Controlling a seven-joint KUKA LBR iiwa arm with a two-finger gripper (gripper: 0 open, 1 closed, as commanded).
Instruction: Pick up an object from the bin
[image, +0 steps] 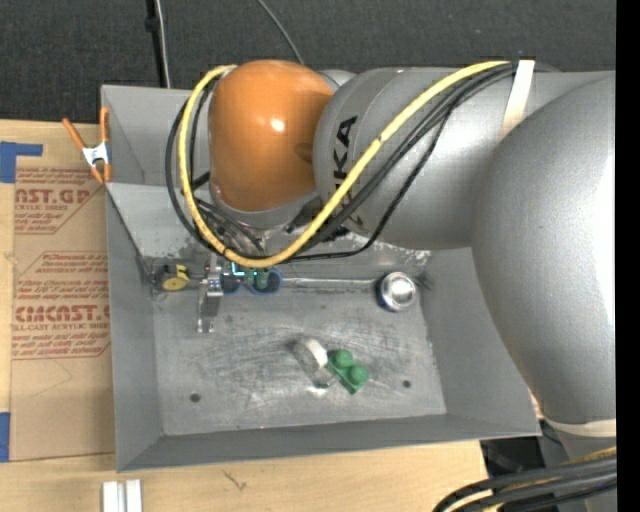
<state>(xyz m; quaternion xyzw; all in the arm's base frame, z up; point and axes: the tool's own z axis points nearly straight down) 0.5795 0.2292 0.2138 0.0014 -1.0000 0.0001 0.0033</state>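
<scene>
My gripper (207, 316) reaches down near the bin's left side, under the orange cover, with its tip close to the floor. Just to its upper left lies a small yellow and black piece (172, 281) near the left wall. A little teal round thing (263, 282) sits right beside the gripper on its right, at the end of a thin metal rod (325, 285). Nothing shows in the gripper's grasp.
A shiny silver round knob (397, 290) lies at the rod's right end. A white piece (314, 357) and a green toy-like piece (349, 370) lie together in the front middle. The arm covers the bin's back and right side.
</scene>
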